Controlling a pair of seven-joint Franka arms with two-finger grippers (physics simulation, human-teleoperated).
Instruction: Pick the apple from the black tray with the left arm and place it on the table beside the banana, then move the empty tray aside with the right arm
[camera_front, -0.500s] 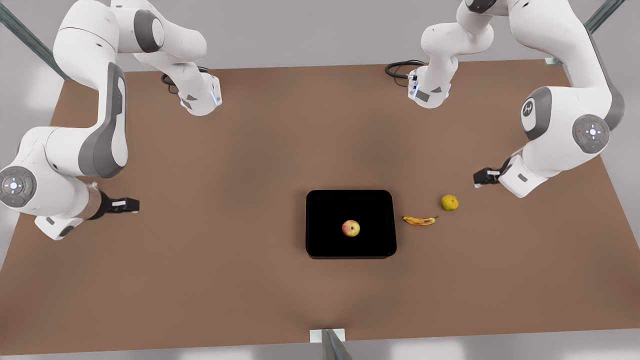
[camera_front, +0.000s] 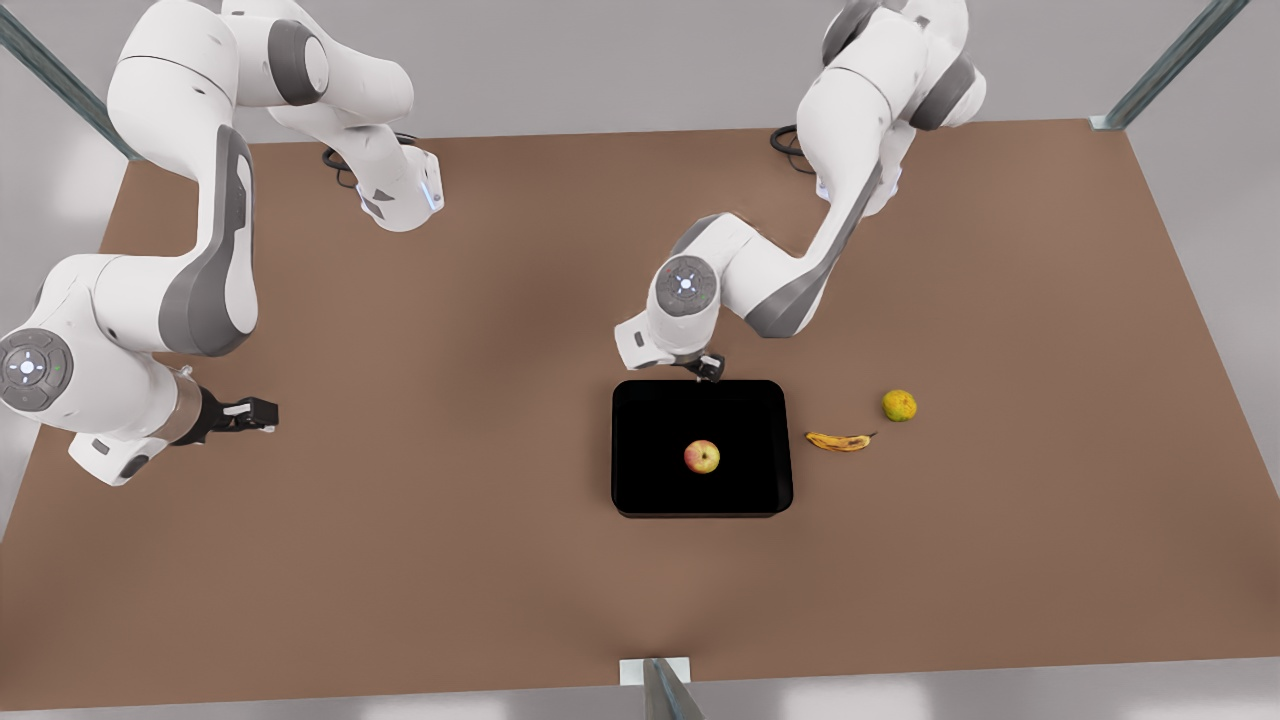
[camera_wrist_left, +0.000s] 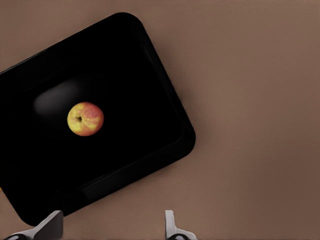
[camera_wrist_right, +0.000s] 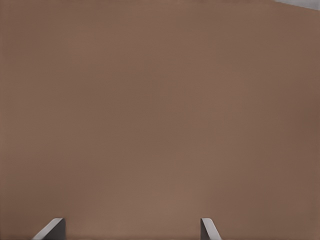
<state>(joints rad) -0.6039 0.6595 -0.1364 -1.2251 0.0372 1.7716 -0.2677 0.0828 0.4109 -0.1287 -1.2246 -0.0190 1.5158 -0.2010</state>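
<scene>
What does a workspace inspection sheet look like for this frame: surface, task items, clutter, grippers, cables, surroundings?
Surface: brown table, flat.
Job's things: apple sits in the black tray; banana lies on the table beside the tray.
Clutter: yellow-green fruit next to the banana.
Grippers: left gripper open, above the tray's far edge; right gripper open, waiting at the front view's left.
Cables: black loops at the arm bases.
Surroundings: grey posts at the corners.

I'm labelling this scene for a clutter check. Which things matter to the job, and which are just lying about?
Job things: apple, black tray, banana, table, left gripper, right gripper.
Just lying about: yellow-green fruit.
</scene>
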